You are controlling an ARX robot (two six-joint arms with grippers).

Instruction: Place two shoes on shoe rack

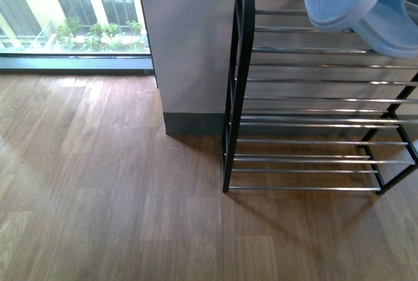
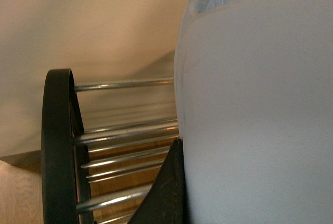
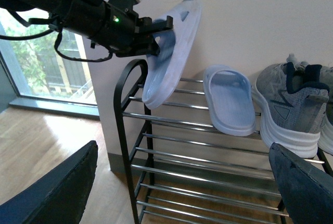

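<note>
The black shoe rack [image 3: 123,109] with silver bars stands against the wall. A grey mesh shoe [image 3: 289,109] with a white sole sits on its top tier at the right end; a sliver of a second shoe [image 3: 328,133] shows at the frame edge. My left gripper [image 3: 156,34] is shut on a light blue slipper [image 3: 174,52], held tilted on edge above the rack's left end, its lower tip near the top bars. This slipper [image 2: 260,104] fills the left wrist view beside one black finger [image 2: 164,193]. My right gripper [image 3: 179,182] is open and holds nothing, in front of the rack.
A second light blue slipper [image 3: 229,101] lies flat on the top tier between the held one and the grey shoe. Lower tiers [image 1: 307,157] carry nothing. Wooden floor [image 1: 111,183] spreads left of the rack, with a white pillar [image 1: 189,46] and a window [image 1: 72,13] behind.
</note>
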